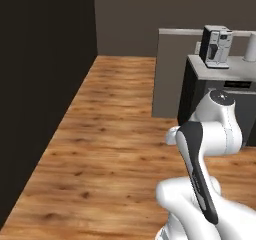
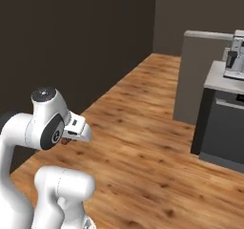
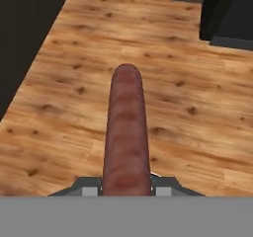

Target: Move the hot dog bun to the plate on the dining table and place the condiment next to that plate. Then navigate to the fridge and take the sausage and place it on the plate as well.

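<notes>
Sausage (image 3: pixel 126 132), dark red and faintly banded, sticks out toward 12 o'clock from my gripper (image 3: pixel 126 184), whose jaws are clamped on its near end, so I judge I'm carrying it to the plate. Below it is bare wooden floor (image 3: pixel 59 122); a dark cabinet (image 3: pixel 227 14) sits at 1 o'clock, a black wall (image 3: pixel 20 38) at 10 o'clock.

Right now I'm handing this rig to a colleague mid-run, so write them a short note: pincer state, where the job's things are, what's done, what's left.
Pincer: shut on the sausage, which sticks straight out ahead of it.
Surroundings: wooden floor below, a dark wall on the robot's left, a counter with a coffee machine ahead to the right.
Done: sausage picked up.
Left: carry it to the plate on the dining table and set it down there. Bun and condiment placement can't be confirmed from these views.
</notes>
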You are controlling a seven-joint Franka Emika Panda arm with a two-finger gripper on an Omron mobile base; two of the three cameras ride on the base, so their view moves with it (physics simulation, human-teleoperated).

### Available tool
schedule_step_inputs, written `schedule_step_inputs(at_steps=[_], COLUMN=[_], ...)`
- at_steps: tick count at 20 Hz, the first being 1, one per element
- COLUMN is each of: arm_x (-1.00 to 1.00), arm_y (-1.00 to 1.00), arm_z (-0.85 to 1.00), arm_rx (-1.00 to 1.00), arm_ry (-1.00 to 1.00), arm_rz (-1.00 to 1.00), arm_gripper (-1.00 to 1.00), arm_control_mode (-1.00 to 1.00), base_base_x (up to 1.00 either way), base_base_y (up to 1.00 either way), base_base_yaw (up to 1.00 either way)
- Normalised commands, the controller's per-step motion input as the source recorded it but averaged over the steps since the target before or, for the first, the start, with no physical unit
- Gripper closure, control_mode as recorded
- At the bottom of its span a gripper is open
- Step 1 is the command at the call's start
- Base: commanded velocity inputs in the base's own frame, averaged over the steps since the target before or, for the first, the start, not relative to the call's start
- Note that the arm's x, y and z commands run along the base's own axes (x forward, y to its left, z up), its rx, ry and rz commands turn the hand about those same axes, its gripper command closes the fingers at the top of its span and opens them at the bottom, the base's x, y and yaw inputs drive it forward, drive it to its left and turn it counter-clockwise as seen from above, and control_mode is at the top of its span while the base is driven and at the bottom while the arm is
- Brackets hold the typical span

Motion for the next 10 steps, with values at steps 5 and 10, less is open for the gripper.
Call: schedule_step_inputs(at_steps=[5,10], arm_x=[0.00,0.00], arm_y=[0.00,0.00], arm_z=[0.00,0.00], arm_rx=[0.00,0.00], arm_ry=[0.00,0.00], arm_rz=[0.00,0.00], arm_gripper=[1.00,1.00], arm_control_mode=[1.00,1.00], base_base_x=[1.00,1.00], base_base_y=[0.68,0.62], base_base_yaw=[-0.34,-0.33])
